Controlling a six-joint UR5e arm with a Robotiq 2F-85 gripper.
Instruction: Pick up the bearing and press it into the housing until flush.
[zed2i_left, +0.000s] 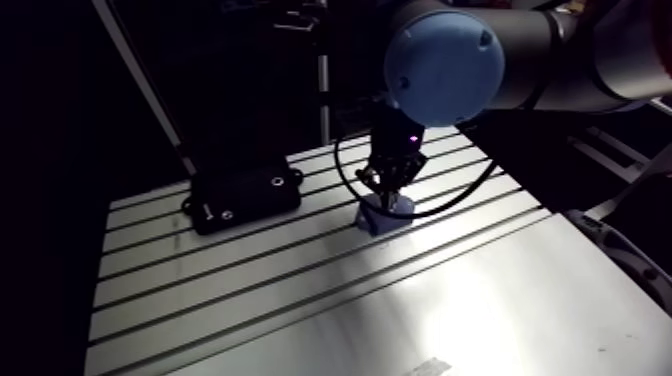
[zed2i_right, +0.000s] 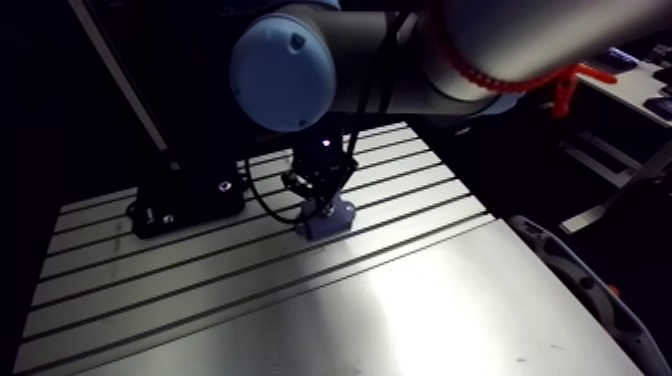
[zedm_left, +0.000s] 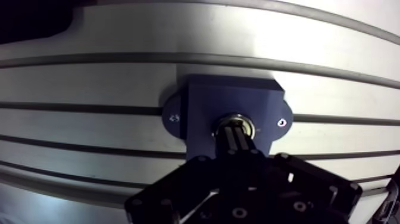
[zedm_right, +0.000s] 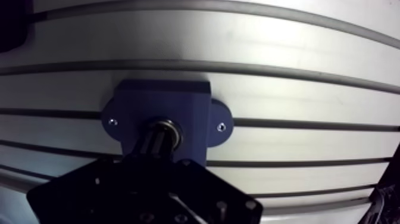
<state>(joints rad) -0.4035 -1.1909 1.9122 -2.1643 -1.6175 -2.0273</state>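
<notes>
The gripper (zedm_left: 237, 133) points straight down with its two fingers drawn together into one narrow dark stem, and nothing is clamped between them. Their tips rest on the middle of the bearing (zedm_left: 233, 120), whose bright metal ring shows all round the tips.

The bearing sits in the round bore of the housing (zedm_left: 232, 98), a dark blue block that lies flat on the counter (zedm_left: 119, 77). The wrist view does not show whether the ring is level with the block's top face. Taking straight ahead of the gripper as 12 o'clock, the bore lies about in the middle of the block, and the block's top stretches away toward both 12 and 6 o'clock. Two rounded ears stick out of the block at 3 and 9 o'clock, each carrying a small bright screw (zedm_left: 282, 122). The block straddles one of the long slots (zedm_left: 89, 107) in the aluminium counter, and more slots run parallel on either side of it.

In the arm view the wrist stands upright over the housing, near the middle of the slotted part of the counter. At about 10 o'clock from the housing, well apart from it, lies a flat black box (zed2i_left: 245, 197) with two small round fittings on its top. Toward 5 o'clock from the housing the counter turns into a smooth sheet with a strong glare on it
</notes>
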